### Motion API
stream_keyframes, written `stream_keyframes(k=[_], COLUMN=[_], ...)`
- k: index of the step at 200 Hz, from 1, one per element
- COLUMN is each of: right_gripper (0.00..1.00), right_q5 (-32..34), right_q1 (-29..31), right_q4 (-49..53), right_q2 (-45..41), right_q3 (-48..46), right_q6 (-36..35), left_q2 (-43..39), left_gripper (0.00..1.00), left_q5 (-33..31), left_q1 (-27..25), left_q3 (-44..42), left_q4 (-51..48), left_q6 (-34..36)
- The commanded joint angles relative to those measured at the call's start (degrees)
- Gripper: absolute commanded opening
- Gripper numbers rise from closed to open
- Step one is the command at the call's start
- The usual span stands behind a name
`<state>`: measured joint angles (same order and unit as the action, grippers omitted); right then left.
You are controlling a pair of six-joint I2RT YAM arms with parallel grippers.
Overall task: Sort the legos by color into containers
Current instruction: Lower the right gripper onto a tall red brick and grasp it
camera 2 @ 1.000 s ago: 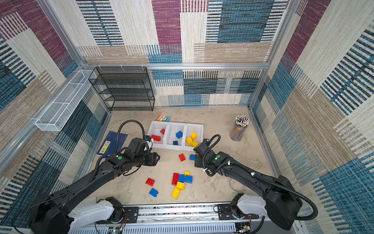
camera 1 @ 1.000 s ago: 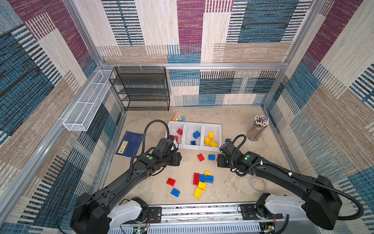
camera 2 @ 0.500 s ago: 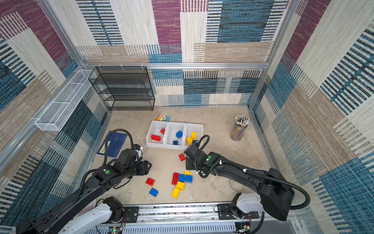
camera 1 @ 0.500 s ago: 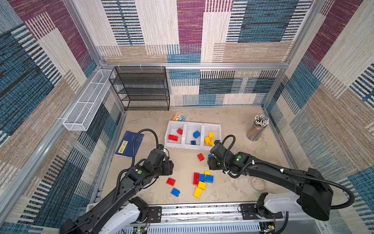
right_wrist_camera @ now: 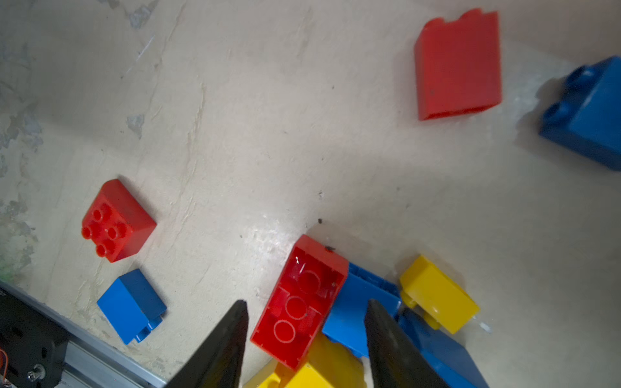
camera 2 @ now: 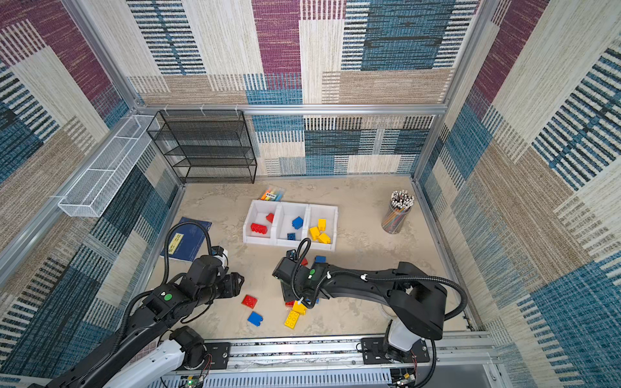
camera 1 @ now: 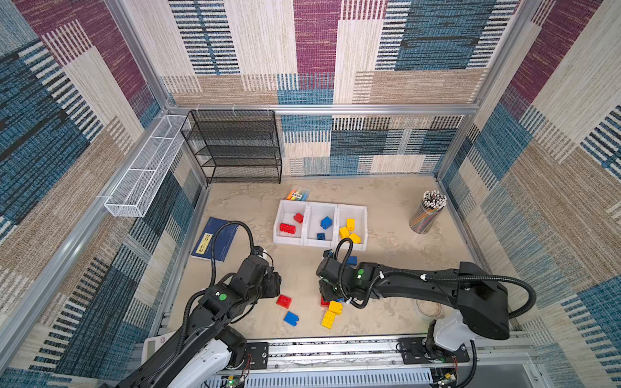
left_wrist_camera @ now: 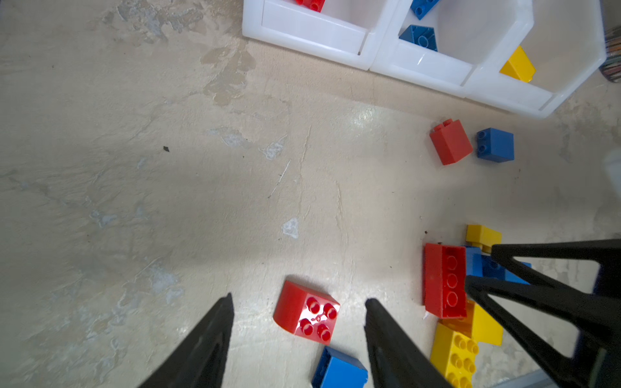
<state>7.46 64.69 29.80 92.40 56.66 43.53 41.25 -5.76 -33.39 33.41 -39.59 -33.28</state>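
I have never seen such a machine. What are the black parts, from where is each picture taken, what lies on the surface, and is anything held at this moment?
These are two robot arms, the left arm and the right arm. Two pictures look down from above; two come from cameras on the wrists. On the table stand three white bins holding sorted bricks, red, blue and yellow; loose bricks lie nearer the arms. The left fingers stand open, aimed at a square red brick. The right fingers are open, with a long red brick seen between them. Nothing is held yet.
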Motion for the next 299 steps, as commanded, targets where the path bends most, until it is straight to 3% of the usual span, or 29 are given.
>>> stream_keyframes(k=[1, 213, 299], right_gripper=[0.57, 0.49, 0.31], right_q5=[-1.2, 0.3, 0.7], right_q1=[0.9, 2.9, 3.2], right_q4=[-1.0, 3.6, 3.4], right_q2=[1.6, 8.7, 12.8], right_q3=[1.0, 7.3, 9.8], right_q6=[1.9, 1.1, 0.2], left_q2=[-0.2, -0.8, -1.2], left_gripper=[0.66, 0.66, 0.66], left_q5=[-0.6, 0.9, 1.5], left_q1=[0.1, 0.1, 0.1], left_q3=[-0.4, -1.6, -1.7], left_q4=[-0.5, 0.6, 0.7], left_q6=[-1.6, -1.8, -1.9])
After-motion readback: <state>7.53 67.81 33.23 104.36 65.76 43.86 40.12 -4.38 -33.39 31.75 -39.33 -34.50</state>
